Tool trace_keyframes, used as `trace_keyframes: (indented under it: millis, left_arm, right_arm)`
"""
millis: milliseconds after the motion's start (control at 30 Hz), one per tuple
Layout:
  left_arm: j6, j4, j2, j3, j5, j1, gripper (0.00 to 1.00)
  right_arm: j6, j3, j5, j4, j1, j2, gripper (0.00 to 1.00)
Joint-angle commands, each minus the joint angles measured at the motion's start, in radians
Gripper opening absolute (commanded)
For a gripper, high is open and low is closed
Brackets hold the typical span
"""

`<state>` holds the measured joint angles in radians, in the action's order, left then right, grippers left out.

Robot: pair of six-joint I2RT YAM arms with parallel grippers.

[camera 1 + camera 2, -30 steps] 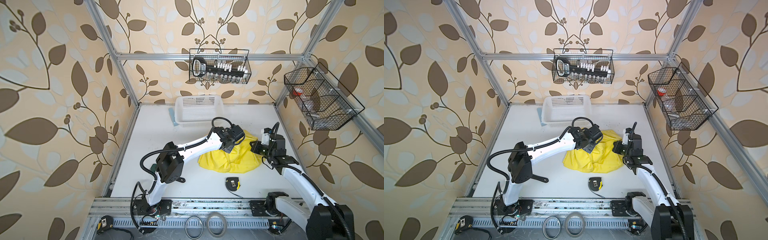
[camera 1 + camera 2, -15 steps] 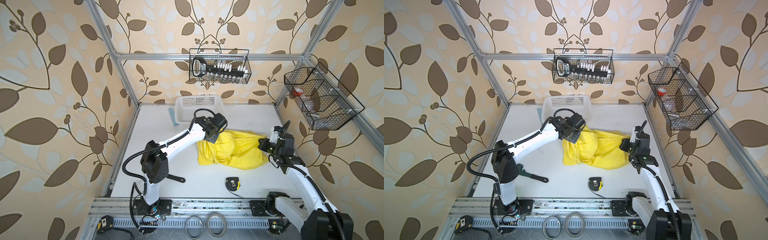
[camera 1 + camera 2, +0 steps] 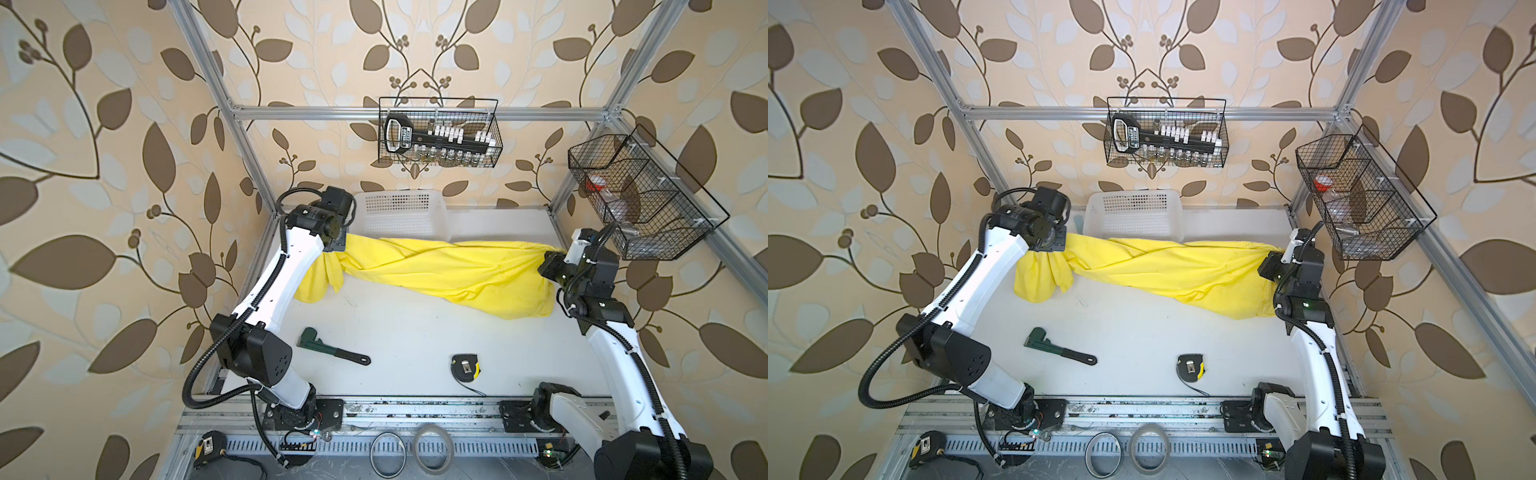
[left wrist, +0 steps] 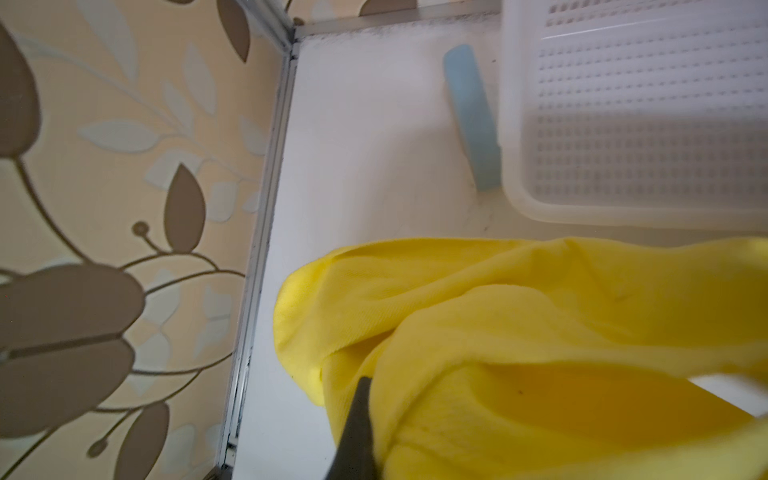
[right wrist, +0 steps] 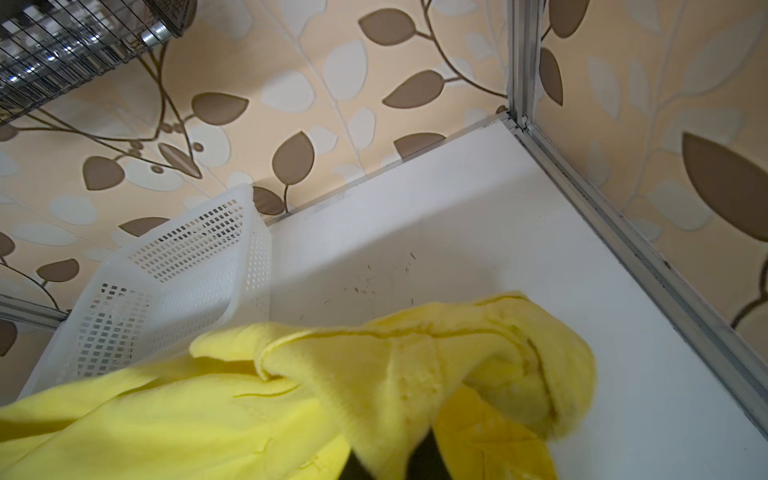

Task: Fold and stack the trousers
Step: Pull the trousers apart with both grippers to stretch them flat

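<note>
The work cell is walled with leaf-patterned wallpaper [image 3: 124,166] and floored by a white tabletop [image 3: 415,332].

**Position of the work piece.** The yellow trousers [image 3: 449,270] are strung across the far half of the tabletop, just in front of the white perforated basket [image 3: 399,208]. They run almost from side wall to side wall. The cloth is not flat. It shows a twist near mid-span, a bunched end hangs below the left grip, and the broad end sags toward the tabletop at the right.

**Gripper state.**
- Left gripper [image 3: 338,245]: fingers pressed together on a bunch of cloth at the left end. The left wrist view shows one dark finger [image 4: 357,415] buried in the fabric.
- Right gripper [image 3: 547,266]: fingers pinching the hemmed right end. The right wrist view shows cloth folded over and between the dark fingers [image 5: 428,457].

**Step in hand.** Judged from the layout, this is the spreading step, with the garment pulled to full length. No fold has been made and nothing is stacked.

**Next move.** The twist should be taken out, probably by turning one end. Both ends should then be lowered together so the trousers land flat. The green pipe wrench [image 3: 332,347] and the tape measure [image 3: 464,366] lie in the near half, so the cloth should be laid clear of them.
</note>
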<state>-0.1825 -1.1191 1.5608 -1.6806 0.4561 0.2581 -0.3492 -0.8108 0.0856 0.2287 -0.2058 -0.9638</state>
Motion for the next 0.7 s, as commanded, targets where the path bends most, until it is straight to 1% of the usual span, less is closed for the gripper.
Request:
trace_keyframes:
  millis: [0, 67, 167, 300, 333, 400, 467, 567, 600, 633, 667]
  left_arm:
    - [-0.013, -0.030, -0.045, 0.077, 0.015, -0.052, 0.00]
    - [-0.022, 0.004, -0.038, 0.143, -0.001, -0.073, 0.01]
    - [-0.038, 0.043, -0.010, 0.213, -0.014, -0.107, 0.02]
    - [-0.048, 0.061, 0.033, 0.238, -0.017, -0.148, 0.03]
    - [-0.049, 0.065, 0.044, 0.241, -0.024, -0.158, 0.03]
    - [-0.051, 0.060, 0.071, 0.232, -0.025, -0.166, 0.05]
    - [-0.054, 0.060, 0.089, 0.228, -0.033, -0.166, 0.09]
    - [-0.057, 0.067, 0.096, 0.229, -0.043, -0.167, 0.13]
    - [-0.057, 0.066, 0.097, 0.228, -0.036, -0.167, 0.15]
    - [-0.057, 0.064, 0.095, 0.226, -0.029, -0.168, 0.16]
    - [-0.057, 0.062, 0.090, 0.224, -0.022, -0.167, 0.18]
  right_arm:
    - [0.013, 0.036, -0.006, -0.005, -0.006, -0.020, 0.00]
    - [0.013, 0.065, 0.025, -0.007, -0.004, -0.053, 0.00]
    - [0.016, 0.120, 0.033, -0.027, 0.014, -0.082, 0.00]
    - [0.024, 0.152, 0.017, -0.026, 0.038, -0.116, 0.00]
    - [0.027, 0.158, 0.014, -0.029, 0.046, -0.126, 0.01]
    - [0.035, 0.167, 0.012, -0.033, 0.066, -0.148, 0.06]
    - [0.048, 0.167, 0.007, -0.032, 0.092, -0.178, 0.12]
    - [0.065, 0.162, -0.004, -0.034, 0.124, -0.218, 0.17]
    - [0.067, 0.157, -0.016, -0.030, 0.129, -0.226, 0.19]
    - [0.067, 0.153, -0.025, -0.023, 0.129, -0.229, 0.24]
    - [0.068, 0.150, -0.034, -0.018, 0.130, -0.225, 0.32]
